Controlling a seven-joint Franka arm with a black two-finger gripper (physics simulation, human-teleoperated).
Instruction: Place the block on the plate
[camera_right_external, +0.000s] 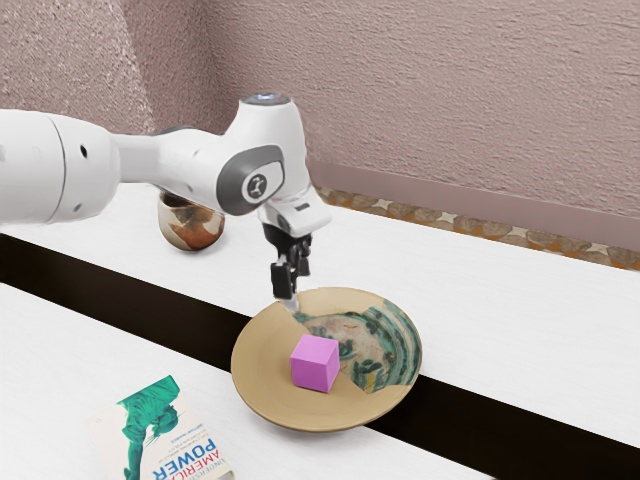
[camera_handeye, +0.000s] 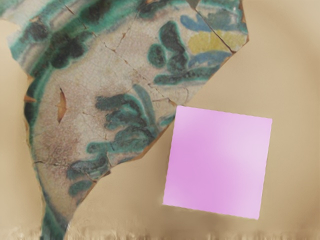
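Pink-purple block (camera_right_external: 315, 363) sits on the tan ceramic plate (camera_right_external: 262, 362) (partly over the bare part), lower center of the exterior view. Claw (camera_right_external: 293, 284) above it, fingers spread, holding nothing. Paperback book (camera_right_external: 170, 440) at lower left; brown-and-white pot (camera_right_external: 190, 224) at left, upper half.

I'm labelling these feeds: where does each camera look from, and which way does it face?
Exterior view: sits at my arm's side, facing down and across the table; the arm and gripper show.
Wrist view: sits on the arm's end, facing down at the block and plate.
Shared: the block on the plate, by its painted patch.
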